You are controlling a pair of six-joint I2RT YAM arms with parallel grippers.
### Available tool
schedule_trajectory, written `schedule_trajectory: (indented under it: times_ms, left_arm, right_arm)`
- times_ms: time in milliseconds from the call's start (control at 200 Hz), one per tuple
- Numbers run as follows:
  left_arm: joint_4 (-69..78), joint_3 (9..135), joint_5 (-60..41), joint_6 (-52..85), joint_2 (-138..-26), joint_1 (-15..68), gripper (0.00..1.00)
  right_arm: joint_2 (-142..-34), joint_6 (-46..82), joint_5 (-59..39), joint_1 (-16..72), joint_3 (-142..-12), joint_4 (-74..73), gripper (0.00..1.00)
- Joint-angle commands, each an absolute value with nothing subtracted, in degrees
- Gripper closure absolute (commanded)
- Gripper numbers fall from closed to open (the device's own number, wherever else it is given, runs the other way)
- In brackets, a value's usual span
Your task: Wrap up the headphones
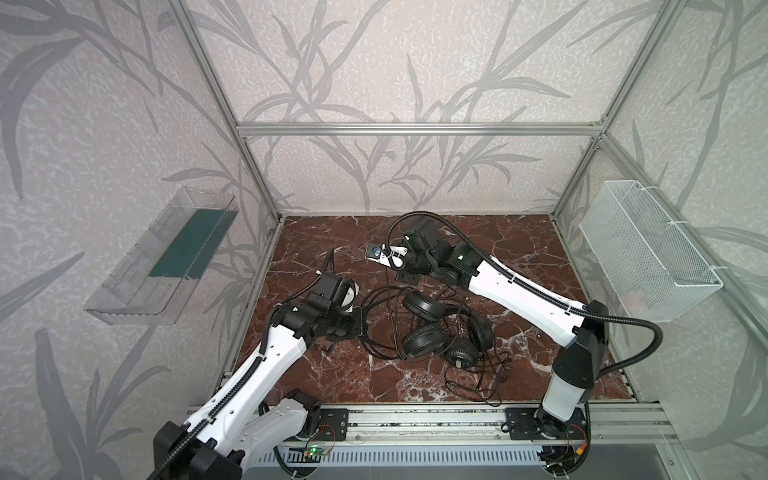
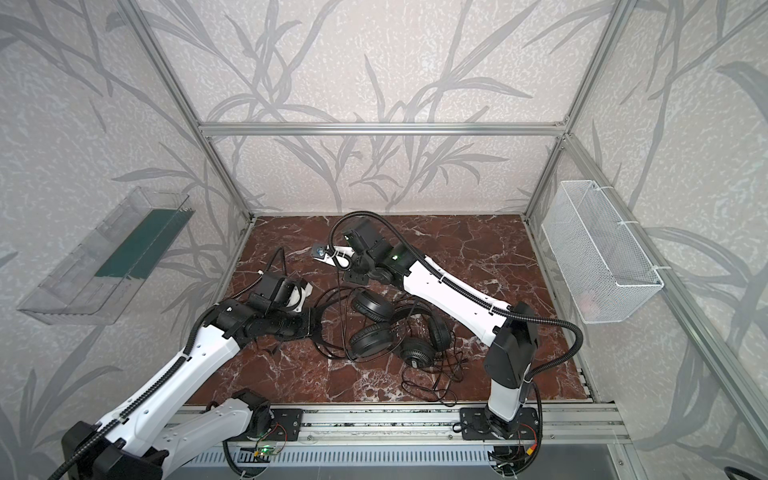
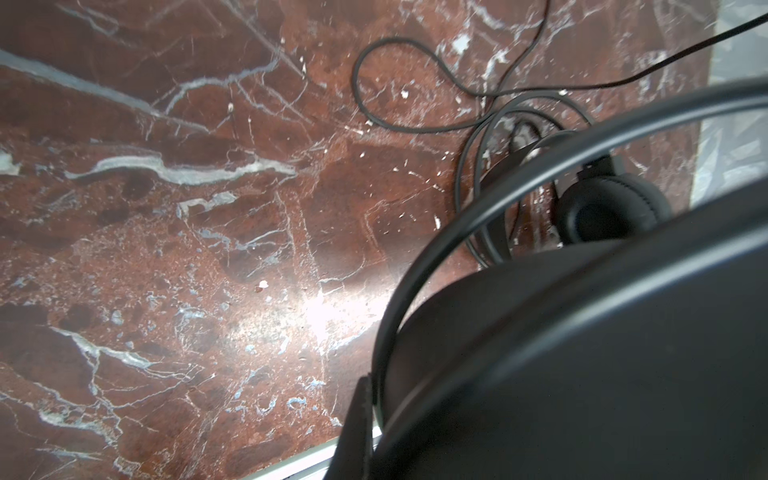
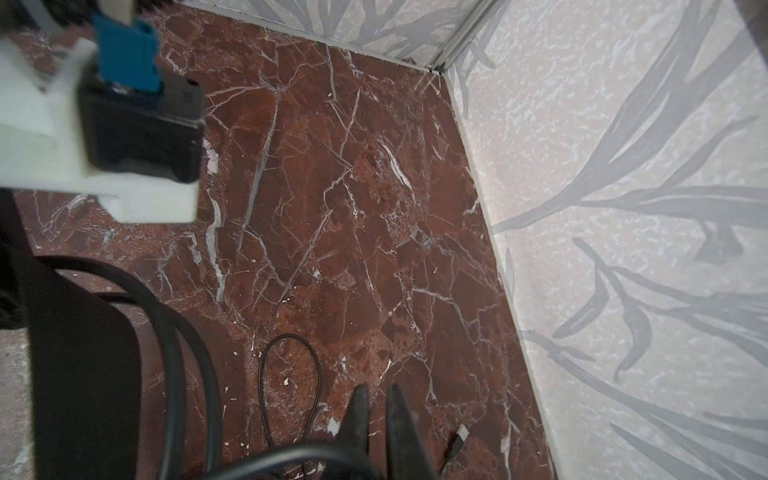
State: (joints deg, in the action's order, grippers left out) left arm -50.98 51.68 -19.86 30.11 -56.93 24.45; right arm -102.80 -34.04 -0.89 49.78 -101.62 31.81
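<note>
Two black headphones (image 1: 424, 343) (image 2: 370, 338) lie tangled mid-table, their thin cables looping toward the front. My left gripper (image 1: 363, 322) (image 2: 311, 322) sits at the pile's left edge. In the left wrist view it (image 3: 374, 407) is shut on a thin headband (image 3: 457, 224), which arches away from the jaws past an earcup (image 3: 606, 212). My right gripper (image 1: 392, 274) (image 2: 341, 272) hovers behind the pile. Its fingers (image 4: 378, 399) are nearly together on a cable (image 1: 392, 316) that runs taut up from the pile. A cable loop (image 4: 266, 374) and a plug (image 4: 457, 436) lie on the marble beneath.
The red marble table (image 1: 498, 249) is fenced by aluminium posts and patterned walls. A clear plastic bin (image 1: 166, 266) hangs on the left wall and a white mesh basket (image 1: 648, 257) on the right wall. A metal rail (image 1: 415, 424) runs along the front edge.
</note>
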Motion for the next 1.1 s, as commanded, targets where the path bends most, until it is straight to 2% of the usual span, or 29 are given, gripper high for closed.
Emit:
schedule_trajectory:
  times_ms: [0, 165, 280, 455, 660, 1095]
  left_arm:
    - [-52.10, 55.20, -22.03, 29.93, -54.82, 25.01, 1.00]
    - [-53.89, 57.85, -20.73, 29.83, -54.15, 25.04, 1.00]
    - [-56.03, 59.73, -20.40, 29.52, -54.50, 24.98, 1.00]
    - [-58.72, 63.30, -18.62, 29.68, -54.18, 25.05, 1.00]
    - [-62.49, 67.79, -15.28, 29.77, -54.87, 24.88, 1.00]
    - [-72.35, 77.61, -3.33, 30.65, -57.99, 24.55, 1.00]
  right_arm:
    - [-102.48, -29.11, -4.85, 47.67, -103.90, 31.21, 0.87]
    - [-102.13, -26.14, -8.09, 45.25, -103.28, 30.54, 0.85]
    - [-102.04, -25.44, -9.84, 44.58, -102.79, 30.51, 0.79]
    - [-101.30, -23.31, -11.10, 43.21, -101.09, 28.84, 0.75]
    - [-99.34, -19.14, -17.74, 40.20, -97.78, 25.98, 0.71]
    - [-95.63, -11.66, -26.30, 36.14, -87.66, 15.22, 0.53]
